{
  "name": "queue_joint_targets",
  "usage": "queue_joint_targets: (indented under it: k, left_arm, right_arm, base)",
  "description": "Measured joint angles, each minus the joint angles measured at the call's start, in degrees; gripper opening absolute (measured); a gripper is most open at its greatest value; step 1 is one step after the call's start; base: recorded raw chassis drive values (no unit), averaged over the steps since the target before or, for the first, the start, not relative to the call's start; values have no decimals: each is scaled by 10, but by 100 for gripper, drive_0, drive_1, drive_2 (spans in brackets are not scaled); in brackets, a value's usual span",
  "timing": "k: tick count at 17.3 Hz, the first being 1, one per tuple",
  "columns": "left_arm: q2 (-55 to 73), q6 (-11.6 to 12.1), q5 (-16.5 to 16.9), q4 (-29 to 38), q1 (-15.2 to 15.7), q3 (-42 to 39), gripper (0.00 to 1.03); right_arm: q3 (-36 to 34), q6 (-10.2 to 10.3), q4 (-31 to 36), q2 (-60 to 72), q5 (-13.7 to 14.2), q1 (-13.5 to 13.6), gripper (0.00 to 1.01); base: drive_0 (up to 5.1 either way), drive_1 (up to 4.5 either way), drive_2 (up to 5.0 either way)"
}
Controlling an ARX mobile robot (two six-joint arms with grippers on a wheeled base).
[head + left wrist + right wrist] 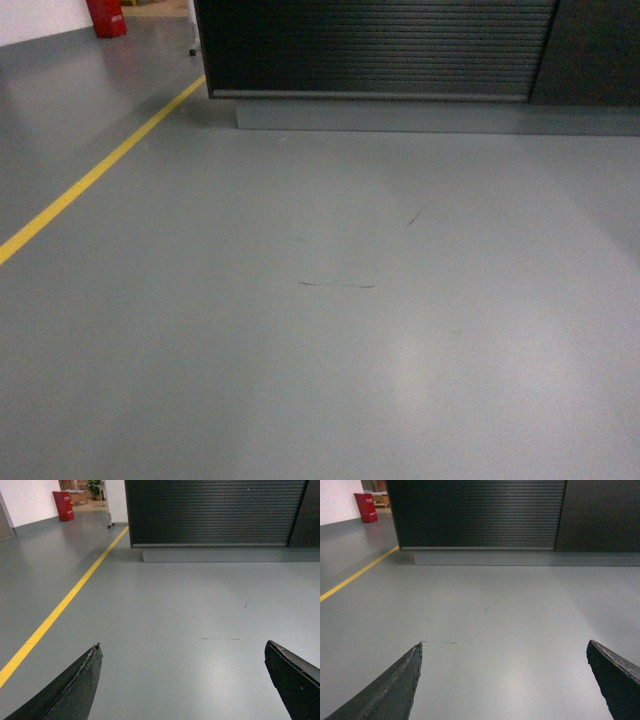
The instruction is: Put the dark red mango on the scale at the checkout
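The checkout [380, 45] shows only as a dark, horizontally ribbed front panel across grey floor, also in the left wrist view [215, 512] and the right wrist view [480, 512]. The dark red mango and the scale are out of view. My left gripper [182, 647] is open, with only bare floor between its black fingers [82, 680]. My right gripper [504, 645] is open too, nothing between its fingers [405, 680]. Neither gripper appears in the head view.
A yellow floor line [95, 175] runs diagonally on the left toward the counter's left corner. A red bin [107, 17] stands far back left by a white wall. A grey plinth [430, 115] runs along the counter's base.
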Motion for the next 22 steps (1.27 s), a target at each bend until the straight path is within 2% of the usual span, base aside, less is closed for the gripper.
queue_joint_targets:
  k: [22]
  left_arm:
    - [0,0,0,0,0,0,98]
  right_arm:
    - [0,0,0,0,0,0,98]
  base:
    - [0,0,0]
